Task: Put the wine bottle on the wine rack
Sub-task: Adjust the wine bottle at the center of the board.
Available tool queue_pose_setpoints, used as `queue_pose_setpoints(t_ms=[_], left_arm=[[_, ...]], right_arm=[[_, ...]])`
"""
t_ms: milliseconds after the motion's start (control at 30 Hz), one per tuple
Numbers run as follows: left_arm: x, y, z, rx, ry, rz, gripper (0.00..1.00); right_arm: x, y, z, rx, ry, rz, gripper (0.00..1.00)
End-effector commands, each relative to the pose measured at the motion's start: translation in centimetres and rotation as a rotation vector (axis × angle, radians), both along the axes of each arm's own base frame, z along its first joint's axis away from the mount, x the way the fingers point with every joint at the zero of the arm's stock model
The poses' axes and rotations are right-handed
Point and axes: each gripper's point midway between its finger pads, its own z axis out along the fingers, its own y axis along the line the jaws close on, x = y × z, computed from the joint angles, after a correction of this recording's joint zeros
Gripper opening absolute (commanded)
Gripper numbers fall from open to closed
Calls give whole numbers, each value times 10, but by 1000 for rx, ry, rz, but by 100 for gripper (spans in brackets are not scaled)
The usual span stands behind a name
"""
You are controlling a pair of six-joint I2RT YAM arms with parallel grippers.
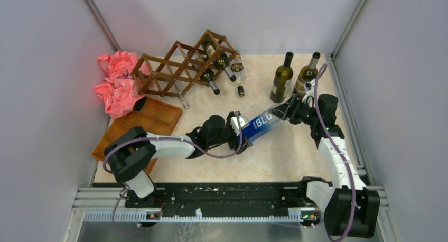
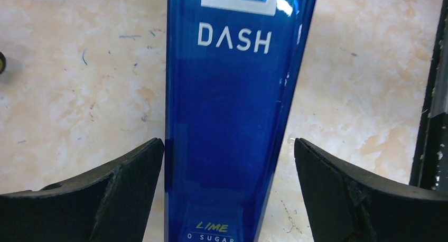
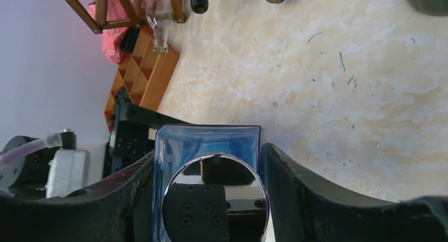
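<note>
Right end effector point(image 3: 210, 149): clenched on the capped end of the blue bottle point(image 1: 262, 124) — both fingers pressed flat against its sides
Left end effector point(image 2: 229, 144): released, spread wide around the bottle's other end; one finger point(image 2: 119, 194) sits just beside the glass, the other stands clear of it
Blue bottle: square-sided, white lettering, lying lengthways between the two end effectors over the middle of the table point(image 1: 296, 157); whether it touches the table cannot be told
Wine rack point(image 1: 174, 67): dark wooden lattice at the far left of the table, well apart from the blue bottle — a few dark bottles point(image 1: 222, 59) lie in its right-hand cells
Upright bottles point(image 1: 282, 78): two, at the far right, just beyond the right end effector
Wooden tray point(image 1: 153, 118): flat, with compartments, in front of the rack
Pink bag point(image 1: 117, 83): crumpled, left of the rack
</note>
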Motion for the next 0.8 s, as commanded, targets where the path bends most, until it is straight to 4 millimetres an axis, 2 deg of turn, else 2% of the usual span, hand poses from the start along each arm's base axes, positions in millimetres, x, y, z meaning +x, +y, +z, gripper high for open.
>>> queue_pose_setpoints(t_ms=[0,100,200,267,367,500,633,767], left_arm=[[5,-11,3,-22,-38,-17,98],[7,-13,-4,-14,-29,-12,91],[6,-15,-5,-17,-16,-17,78],[4,-16,-5,-21,-9,-28,61],[0,-15,-4,-25,-6,-43,27],[-4,-12,-1,-25,-5,-54,0],[-9,-8,2,-31,-3,-63,0],[-13,-3,8,-49,-14,-68,0]], right_arm=[[0,12,45,81,-120,72,0],[0,12,44,82,-119,73,0],[1,12,43,82,-115,73,0],[0,12,43,83,-115,74,0],[1,12,42,84,-111,74,0],[0,13,41,84,-115,82,0],[-2,14,39,81,-121,92,1],[-5,15,38,81,-127,108,16]])
